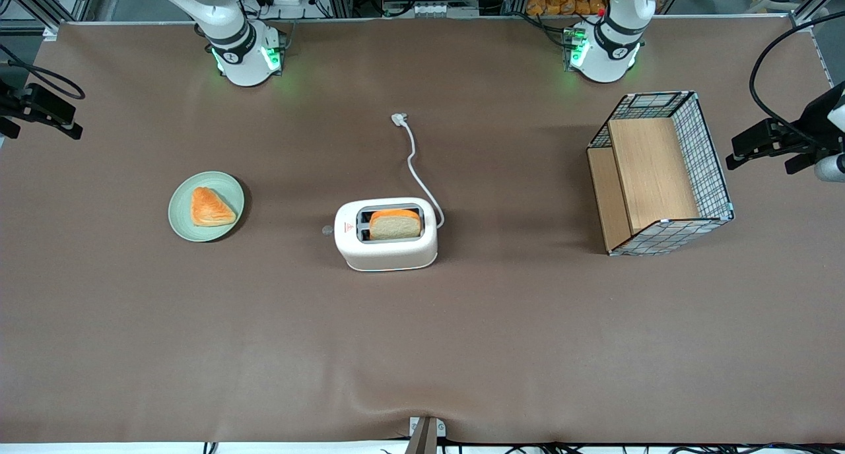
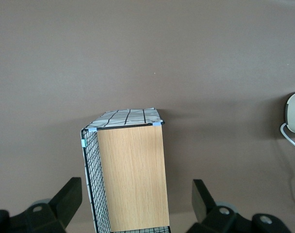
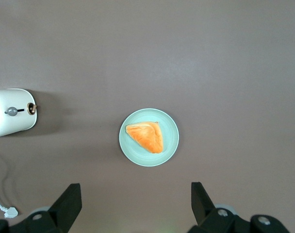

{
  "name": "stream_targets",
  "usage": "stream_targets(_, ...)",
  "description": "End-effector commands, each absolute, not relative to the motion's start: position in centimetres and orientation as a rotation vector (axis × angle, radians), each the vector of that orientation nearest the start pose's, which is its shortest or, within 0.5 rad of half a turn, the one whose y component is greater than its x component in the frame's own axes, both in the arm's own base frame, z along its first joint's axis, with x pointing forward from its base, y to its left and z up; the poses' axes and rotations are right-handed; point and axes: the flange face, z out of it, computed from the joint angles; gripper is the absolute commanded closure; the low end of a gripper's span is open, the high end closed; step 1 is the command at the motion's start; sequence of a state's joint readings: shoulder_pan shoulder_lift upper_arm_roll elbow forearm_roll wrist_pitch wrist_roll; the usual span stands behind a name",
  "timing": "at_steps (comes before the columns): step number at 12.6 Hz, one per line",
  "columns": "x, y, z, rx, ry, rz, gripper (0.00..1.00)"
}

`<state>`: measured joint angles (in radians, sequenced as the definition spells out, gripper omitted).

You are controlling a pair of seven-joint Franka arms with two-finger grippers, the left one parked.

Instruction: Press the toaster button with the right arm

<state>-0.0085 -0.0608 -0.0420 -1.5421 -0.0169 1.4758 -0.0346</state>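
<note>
A brown surface (image 1: 422, 348) is seen from above, with a white toaster (image 1: 386, 235) standing near its middle. A slice of bread (image 1: 395, 223) is held upright in one grey-rimmed slot. The toaster button (image 1: 327, 230), a small grey knob, projects from the narrow end beside a red triangle mark, on the side turned toward the working arm's end of the surface. A thin white cord (image 1: 417, 170) runs from the toaster to a loose plug farther from the front camera. A pale green plate (image 1: 206, 206) carrying an orange pastry (image 1: 210, 207) lies well apart from the toaster, toward the working arm's end. A wire-and-wood basket (image 1: 660, 173) lies toward the parked arm's end. The right arm (image 1: 218, 18) is raised high over the plate; its tool (image 3: 135, 204) hangs above the plate with the fingers (image 3: 67, 201) spread wide apart, nothing between them.
</note>
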Motion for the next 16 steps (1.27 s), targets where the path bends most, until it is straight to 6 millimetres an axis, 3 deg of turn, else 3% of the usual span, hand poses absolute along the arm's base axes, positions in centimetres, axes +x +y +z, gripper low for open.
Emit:
stream_targets(1, 52.3, -3.1, 66.7, -3.140, 0.019, 0.017, 0.00)
stream_targets(12, 53.1, -3.1, 65.8, -3.119, 0.026, 0.027, 0.00)
stream_targets(16, 53.9, -2.7, 64.7, -3.119, 0.009, 0.058, 0.00)
